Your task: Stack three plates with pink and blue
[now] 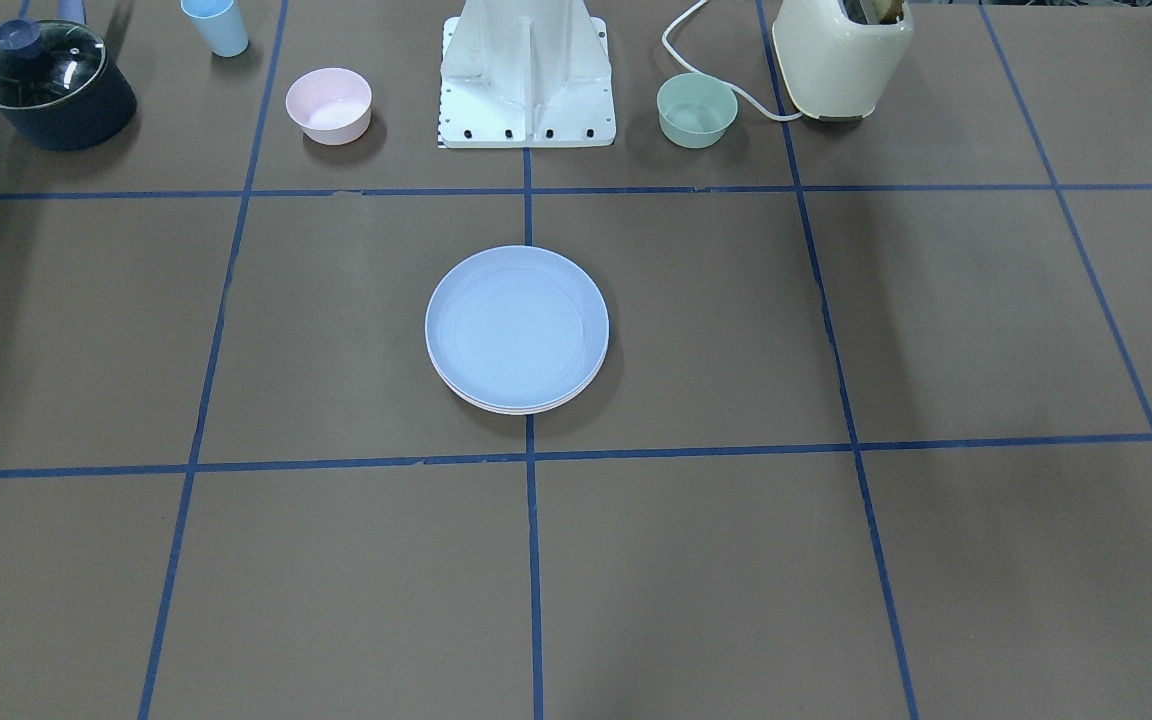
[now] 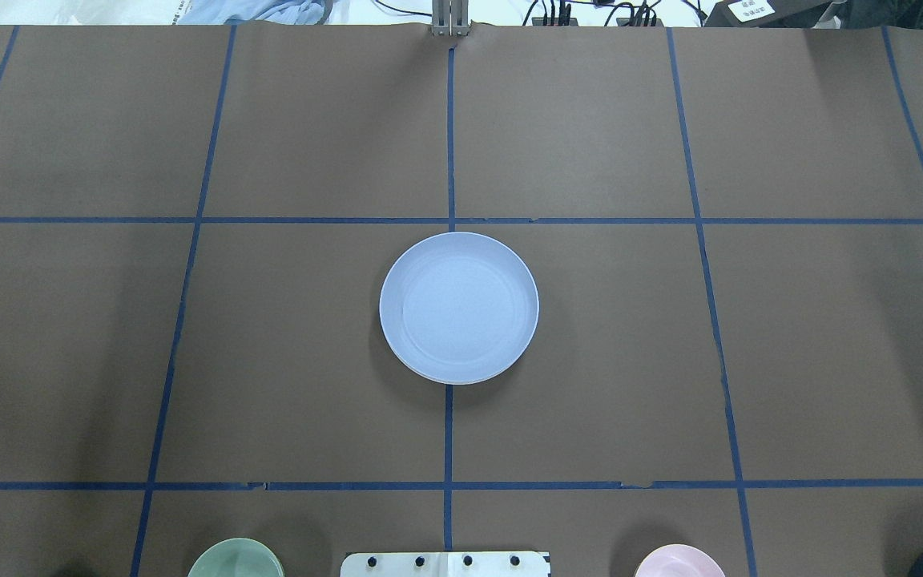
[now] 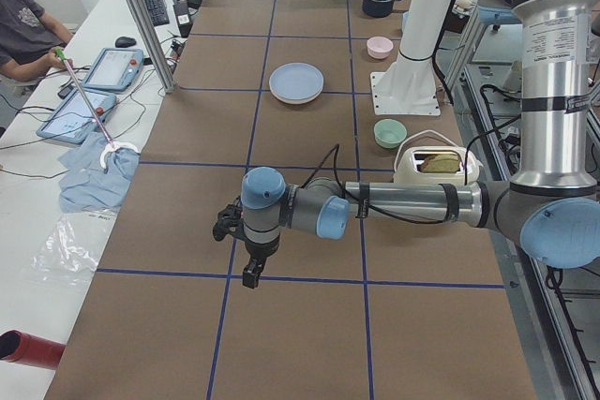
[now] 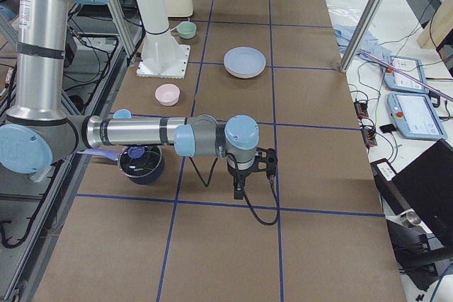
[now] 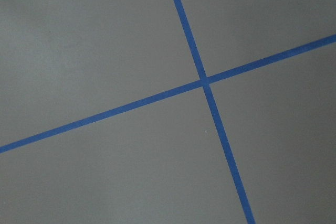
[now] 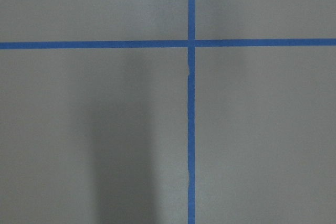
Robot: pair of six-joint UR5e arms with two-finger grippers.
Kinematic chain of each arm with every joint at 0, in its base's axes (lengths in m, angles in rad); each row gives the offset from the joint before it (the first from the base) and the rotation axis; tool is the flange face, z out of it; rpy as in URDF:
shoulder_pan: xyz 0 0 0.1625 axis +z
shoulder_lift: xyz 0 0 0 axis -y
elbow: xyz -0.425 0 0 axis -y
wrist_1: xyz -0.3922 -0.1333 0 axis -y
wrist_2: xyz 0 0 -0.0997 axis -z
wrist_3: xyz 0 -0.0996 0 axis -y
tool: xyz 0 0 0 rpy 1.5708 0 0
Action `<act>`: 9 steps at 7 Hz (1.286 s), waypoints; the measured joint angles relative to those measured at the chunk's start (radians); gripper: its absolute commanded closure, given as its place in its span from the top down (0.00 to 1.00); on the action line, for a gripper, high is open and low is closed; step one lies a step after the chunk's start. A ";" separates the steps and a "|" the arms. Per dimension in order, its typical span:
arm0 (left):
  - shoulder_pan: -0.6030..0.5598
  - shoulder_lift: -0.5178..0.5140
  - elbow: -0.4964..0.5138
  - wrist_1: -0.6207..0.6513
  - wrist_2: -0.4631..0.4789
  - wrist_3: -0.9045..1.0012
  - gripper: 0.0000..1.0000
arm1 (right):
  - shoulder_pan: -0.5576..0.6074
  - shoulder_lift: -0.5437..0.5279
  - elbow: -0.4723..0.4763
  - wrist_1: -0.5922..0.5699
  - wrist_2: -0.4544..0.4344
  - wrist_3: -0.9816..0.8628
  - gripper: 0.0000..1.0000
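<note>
The plates (image 1: 516,330) lie stacked mid-table (image 1: 936,580), in front of the robot base (image 1: 526,90). To the base's left stand one bowl (image 1: 697,110) and a toaster (image 1: 841,55). To its right stand a second bowl (image 1: 328,105), a cup (image 1: 216,25) and a pot (image 1: 51,85).

The brown, blue-taped desk (image 1: 236,330) carries a central stack of round matte plates (image 1: 516,328), a pink bowl (image 1: 328,104) and a mint-green bowl (image 1: 697,109).

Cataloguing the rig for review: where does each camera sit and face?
Front-facing: across table, facing robot base; no arms.
Overhead: in front of robot, above plate stack; base edge.
Left: table end; left gripper near.
Right: opposite end; right gripper near.
Left wrist: down at tape cross.
Right wrist: likewise.
Shared: every exterior view shows the stack.
</note>
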 measured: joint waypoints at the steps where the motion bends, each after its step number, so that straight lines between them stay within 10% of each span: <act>1: -0.009 0.000 0.002 0.015 -0.019 0.001 1.00 | 0.018 -0.006 0.002 0.000 0.011 0.000 1.00; 9: -0.115 -0.020 -0.019 0.121 -0.062 0.070 1.00 | 0.029 -0.011 0.006 0.010 0.008 0.013 1.00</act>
